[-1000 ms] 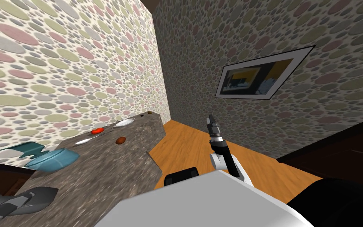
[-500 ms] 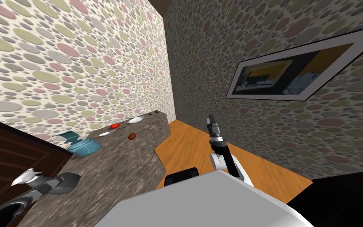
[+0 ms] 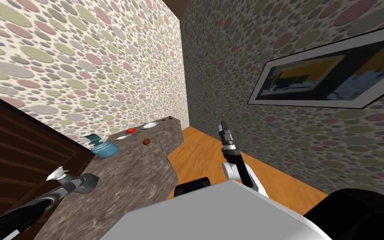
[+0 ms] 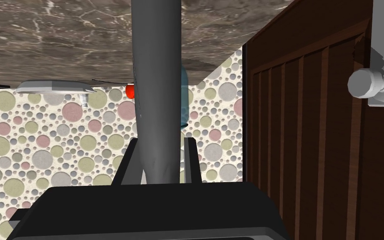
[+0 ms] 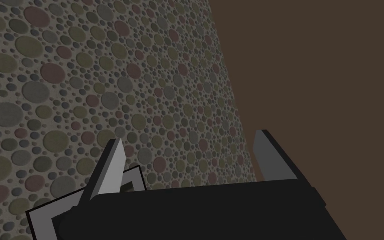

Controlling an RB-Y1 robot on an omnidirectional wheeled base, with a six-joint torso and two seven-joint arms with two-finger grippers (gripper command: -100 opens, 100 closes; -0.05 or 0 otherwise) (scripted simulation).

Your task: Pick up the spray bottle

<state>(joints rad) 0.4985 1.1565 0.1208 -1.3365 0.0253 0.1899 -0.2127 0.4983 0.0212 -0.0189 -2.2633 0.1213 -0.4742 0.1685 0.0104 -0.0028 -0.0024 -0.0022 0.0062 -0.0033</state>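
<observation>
Spray bottle [image 4: 155, 83] clamped in left gripper [image 4: 160, 143], at counter [image 3: 145, 175] near end; right gripper [image 5: 189, 137] fingers wide, beside counter.

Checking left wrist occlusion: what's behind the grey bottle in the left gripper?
Behind the grey bottle, clamped in the left gripper, slivers of a teal vessel and a red thing peek out on the stone counter. The rest of both is covered.

spray btl [image 4: 155, 83] grey; counter [image 3: 145, 175] brn-grey mottled; wall [image 3: 83, 62] pastel dots; floor [image 3: 203, 154] orange; pot [image 3: 105, 149] teal; door [image 3: 16, 137] dk brown
</observation>
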